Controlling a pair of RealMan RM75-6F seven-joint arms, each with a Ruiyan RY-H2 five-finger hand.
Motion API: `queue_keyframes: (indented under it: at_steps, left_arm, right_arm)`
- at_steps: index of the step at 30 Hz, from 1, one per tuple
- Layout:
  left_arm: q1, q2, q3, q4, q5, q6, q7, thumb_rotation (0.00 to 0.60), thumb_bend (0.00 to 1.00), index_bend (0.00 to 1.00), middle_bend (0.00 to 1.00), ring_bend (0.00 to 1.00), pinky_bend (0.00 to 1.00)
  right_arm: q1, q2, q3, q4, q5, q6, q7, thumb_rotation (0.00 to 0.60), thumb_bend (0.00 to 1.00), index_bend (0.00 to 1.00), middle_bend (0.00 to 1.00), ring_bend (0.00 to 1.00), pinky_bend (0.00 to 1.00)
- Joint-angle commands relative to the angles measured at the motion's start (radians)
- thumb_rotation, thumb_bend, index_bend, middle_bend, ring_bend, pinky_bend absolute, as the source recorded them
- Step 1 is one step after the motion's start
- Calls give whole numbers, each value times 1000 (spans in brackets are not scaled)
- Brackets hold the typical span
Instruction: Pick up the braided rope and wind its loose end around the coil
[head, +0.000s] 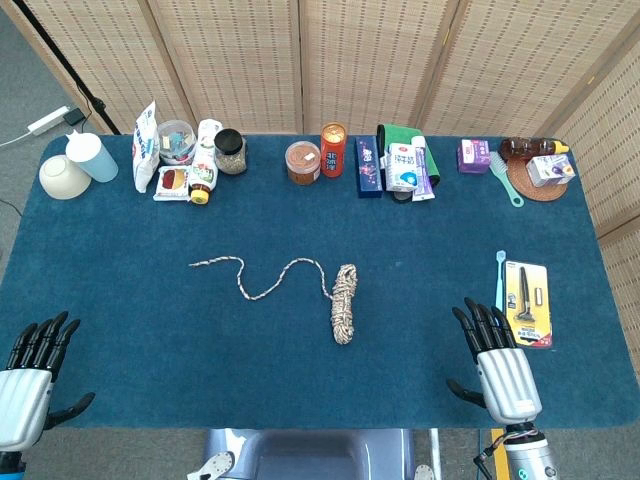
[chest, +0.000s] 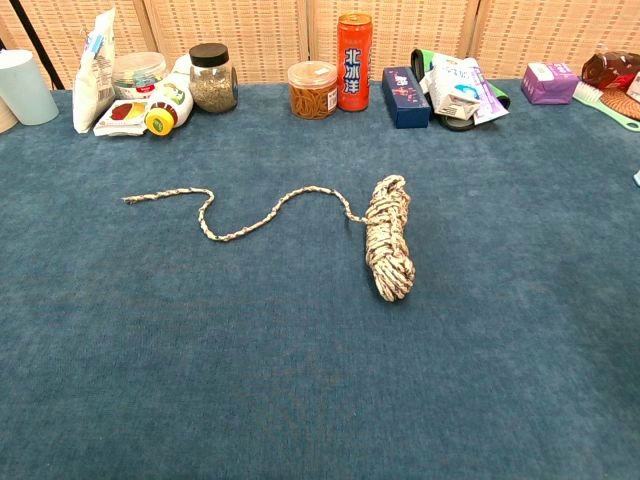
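Head view showed both hands, left hand (head: 35, 350) and right hand (head: 492, 345), held empty with fingers spread at the table's (head: 120, 300) near edge, the braided rope (head: 343, 303) laid mid-table untouched, its loose end (head: 215, 262) trailed leftward, ready for winding.

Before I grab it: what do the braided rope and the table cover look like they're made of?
Braided rope: looks like woven fibre, cotton or synthetic, matte, going by the speckled cream-and-brown plaits and the limp, wavy loose end. Table cover: seemingly a dark blue fabric, felt or short-pile carpet, with a fuzzy, non-reflective surface. The exact fibre of either can't be told.
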Motion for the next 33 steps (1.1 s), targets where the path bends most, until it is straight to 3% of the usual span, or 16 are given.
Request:
queue_keyframes:
  at_steps: [1,24,30,33]
  left_arm:
    - [0,0,-1,1,-1,-1,0,600,116,0,0,0,0]
    - [-27,-16,-17,13,-33,-39,-23,600,116,0,0,0,0]
    - [-98,-4,-84,21,-105,-114,-75,600,128,0,0,0,0]
    - [-145,-3,-107,24,-100,-159,-83,600,166,87,0,0,0]
  right_arm:
    - [0,0,0,0,0,-1,-1,600,0,0,0,0,0]
    - [7,-2,9,3,31,-19,3,600,0,0,0,0,0]
    - [11,18,7,-6,31,-25,46,600,0,0,0,0,0]
    - [12,25,5,-9,28,-26,59,600,0,0,0,0,0]
